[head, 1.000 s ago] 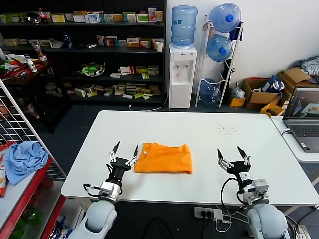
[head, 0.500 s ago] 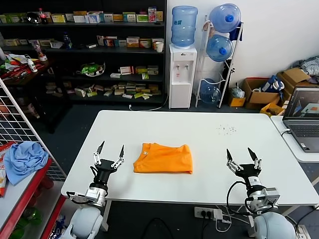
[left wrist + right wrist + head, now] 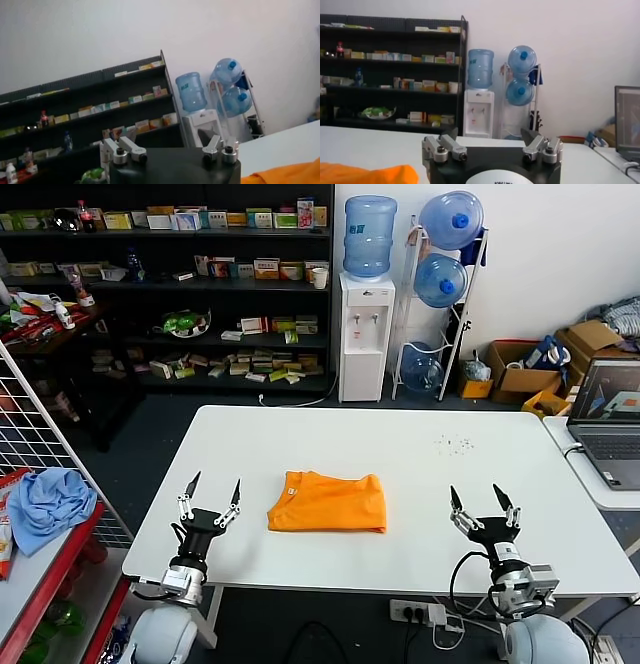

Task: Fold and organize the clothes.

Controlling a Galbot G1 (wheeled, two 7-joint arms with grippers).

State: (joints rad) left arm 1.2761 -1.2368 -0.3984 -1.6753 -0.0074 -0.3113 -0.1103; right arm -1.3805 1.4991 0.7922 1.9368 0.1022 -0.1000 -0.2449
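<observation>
Head view: the folded orange T-shirt (image 3: 328, 502) lies flat at the middle of the white table (image 3: 420, 459). Left gripper (image 3: 209, 491) and right gripper (image 3: 477, 498) flank the shirt (both apart from it), fingers spread wide and holding nothing.

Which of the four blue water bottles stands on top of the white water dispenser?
The left water bottle, upright on the water dispenser. The other three bottles sit tilted in the metal rack beside it.
</observation>
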